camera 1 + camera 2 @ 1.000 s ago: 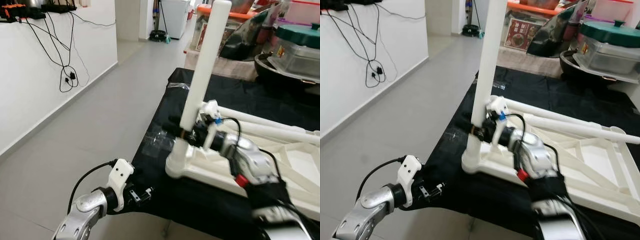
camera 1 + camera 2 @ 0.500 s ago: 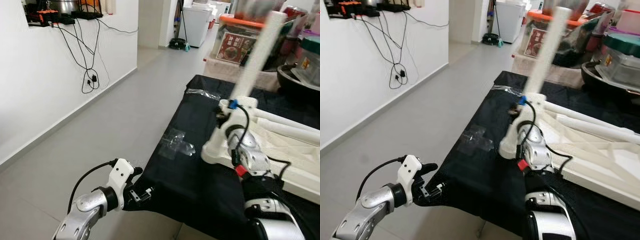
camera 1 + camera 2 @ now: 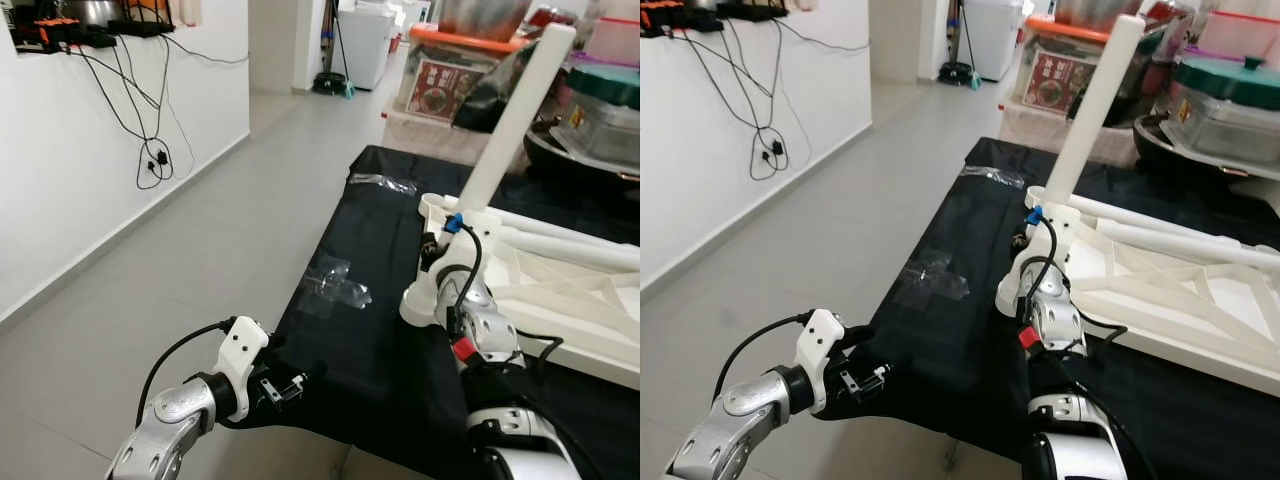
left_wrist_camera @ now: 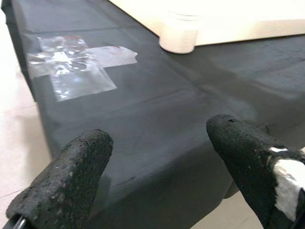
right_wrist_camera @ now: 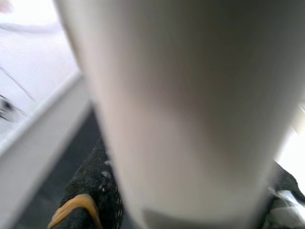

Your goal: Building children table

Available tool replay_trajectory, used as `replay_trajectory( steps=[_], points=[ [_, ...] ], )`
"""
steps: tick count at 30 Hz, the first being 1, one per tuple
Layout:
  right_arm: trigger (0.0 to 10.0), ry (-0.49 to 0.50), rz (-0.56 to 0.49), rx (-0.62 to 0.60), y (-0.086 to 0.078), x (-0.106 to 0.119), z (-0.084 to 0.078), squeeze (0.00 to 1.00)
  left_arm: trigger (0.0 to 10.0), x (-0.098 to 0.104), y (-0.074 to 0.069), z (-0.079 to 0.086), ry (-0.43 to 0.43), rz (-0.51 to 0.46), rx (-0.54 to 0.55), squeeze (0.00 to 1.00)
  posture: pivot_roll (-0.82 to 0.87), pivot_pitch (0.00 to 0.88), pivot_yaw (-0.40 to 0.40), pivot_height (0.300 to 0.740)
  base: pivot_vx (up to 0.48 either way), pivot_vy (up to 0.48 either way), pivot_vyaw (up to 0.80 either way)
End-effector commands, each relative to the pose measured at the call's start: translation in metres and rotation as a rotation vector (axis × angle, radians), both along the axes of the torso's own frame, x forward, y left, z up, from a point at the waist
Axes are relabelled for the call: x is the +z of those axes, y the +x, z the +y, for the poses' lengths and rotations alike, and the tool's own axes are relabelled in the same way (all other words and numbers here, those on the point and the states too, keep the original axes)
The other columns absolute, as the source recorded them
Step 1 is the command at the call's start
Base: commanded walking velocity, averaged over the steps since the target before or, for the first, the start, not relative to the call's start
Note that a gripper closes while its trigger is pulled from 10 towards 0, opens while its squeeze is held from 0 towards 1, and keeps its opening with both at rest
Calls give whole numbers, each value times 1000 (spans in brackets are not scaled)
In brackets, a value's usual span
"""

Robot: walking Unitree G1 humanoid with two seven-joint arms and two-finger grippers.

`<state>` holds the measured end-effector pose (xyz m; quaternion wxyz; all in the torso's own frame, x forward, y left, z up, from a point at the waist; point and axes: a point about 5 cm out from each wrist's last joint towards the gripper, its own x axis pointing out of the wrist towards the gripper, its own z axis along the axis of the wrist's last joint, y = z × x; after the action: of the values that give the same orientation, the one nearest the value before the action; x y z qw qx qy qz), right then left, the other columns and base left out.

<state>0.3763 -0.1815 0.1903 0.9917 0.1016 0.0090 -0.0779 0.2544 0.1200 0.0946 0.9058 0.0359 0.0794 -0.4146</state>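
Nearest the camera, the left gripper [image 4: 157, 162] hovers at the near edge of the black cloth [image 3: 370, 350], its fingers [image 4: 66, 176] spread with nothing between them. Beyond its fingertips lie clear tape patches [image 3: 333, 285] stuck to the cloth. Farther on, the right gripper [image 3: 437, 250] pinches the white table leg [image 3: 515, 110] near its base; the leg fills the space between its fingers and rises tilted from the corner socket of the upturned white tabletop [image 3: 560, 310]. Past that stand storage boxes [image 3: 455, 70].
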Motion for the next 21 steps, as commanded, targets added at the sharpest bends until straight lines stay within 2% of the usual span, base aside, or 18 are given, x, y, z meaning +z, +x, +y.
replay_trajectory(
  steps=[1,2,3,4,5,6,8,10,14,15,16,17,18,19,21],
  points=[
    [10000,79,-108,236,2,22,14,0,10000,-5,-2,1,9,16,-2,0,39,0,-114,740,0,0,0],
    [10000,79,-108,236,2,22,14,0,10000,-5,-2,1,9,16,-2,0,39,0,-114,740,0,0,0],
    [10000,121,-176,459,-4,36,25,0,10000,-5,-2,1,10,16,-1,0,39,0,-114,740,0,0,0],
    [10000,121,-176,459,-4,36,25,0,10000,-5,-2,1,10,16,-1,0,39,0,-114,740,0,0,0],
    [10000,122,-224,675,-13,46,31,0,10000,-5,-1,1,10,16,-1,0,40,0,-116,740,0,0,0],
    [10000,80,-255,864,-24,50,36,0,10000,-4,-1,2,11,15,-1,0,40,0,-116,740,0,0,0],
    [10000,-29,-244,1050,-36,46,42,0,10000,-4,0,2,12,12,1,0,42,0,-117,740,0,0,0],
    [10000,-29,-244,1050,-36,46,42,0,10000,-4,0,2,12,12,1,0,42,0,-117,740,0,0,0],
    [10000,-107,-224,1181,-45,36,50,0,10000,-4,-1,2,12,11,5,0,52,0,-124,740,0,0,0],
    [10000,-107,-224,1181,-45,36,50,0,10000,-4,-1,2,12,11,5,0,52,0,-124,740,0,0,0],
    [7098,-130,-213,1209,-47,30,53,0,10000,-4,-2,3,12,12,7,0,56,0,-124,740,0,0,0],
    [7098,-130,-213,1209,-47,30,53,0,10000,-4,-2,3,12,12,7,0,56,0,-124,740,0,0,0],
    [0,-143,-206,1232,-48,26,54,0,10000,-4,-2,3,12,13,8,0,56,0,-124,740,0,0,0],
    [0,-143,-206,1232,-48,26,54,0,10000,-4,-2,3,12,13,8,0,56,0,-124,740,0,0,0],
    [0,-215,-144,1128,-36,14,49,0,10000,-4,-3,5,16,16,10,0,56,0,-122,740,0,0,0]
  ],
)
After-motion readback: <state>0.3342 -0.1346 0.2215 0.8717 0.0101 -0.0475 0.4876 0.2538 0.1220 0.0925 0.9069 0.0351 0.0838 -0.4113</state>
